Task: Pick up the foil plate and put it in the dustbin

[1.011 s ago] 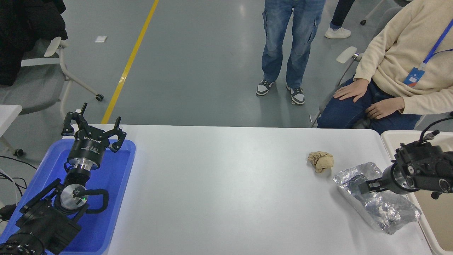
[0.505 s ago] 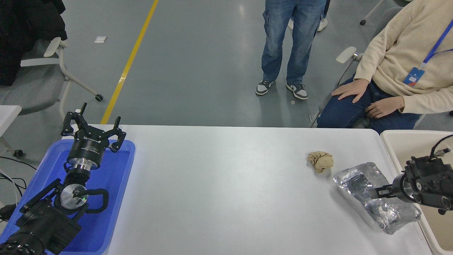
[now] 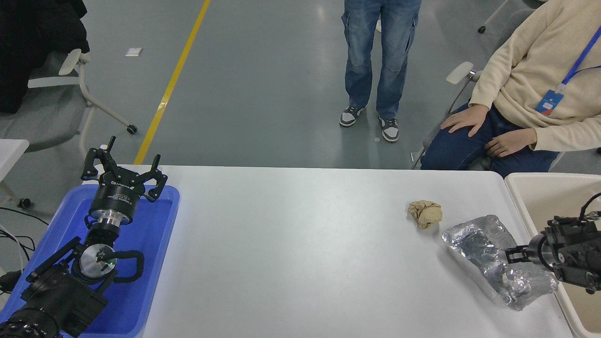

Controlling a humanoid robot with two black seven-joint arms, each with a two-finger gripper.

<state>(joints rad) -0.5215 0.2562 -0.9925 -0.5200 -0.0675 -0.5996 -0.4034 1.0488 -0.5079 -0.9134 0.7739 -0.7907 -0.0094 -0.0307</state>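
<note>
Right gripper (image 3: pixel 512 254) reaches in from the 3 o'clock edge, its black fingertips over the near-right part of the foil plate; how far the fingers are parted cannot be told from this angle, nor whether they touch the foil. Largest in the scene, the white table (image 3: pixel 300 253) fills the lower half of the view. At its 8 o'clock corner lies a blue tray (image 3: pixel 155 263), and the left arm is parked over it, its left gripper (image 3: pixel 124 171) pointing away toward 12 o'clock with its fingers spread wide and nothing between them. At 3 o'clock, just past the table's right edge, stands the dustbin (image 3: pixel 530 180), cream with a thick rounded rim, the right arm's body lying across its opening. Just beside the bin, at about 4 o'clock on the table, the foil plate (image 3: pixel 488 267) rests flat and crumpled. At the plate's 10 o'clock, near it but apart, sits a small tan paper ball (image 3: pixel 425 214). Beyond the table's far side, one person (image 3: pixel 530 89) sits at 2 o'clock.
</note>
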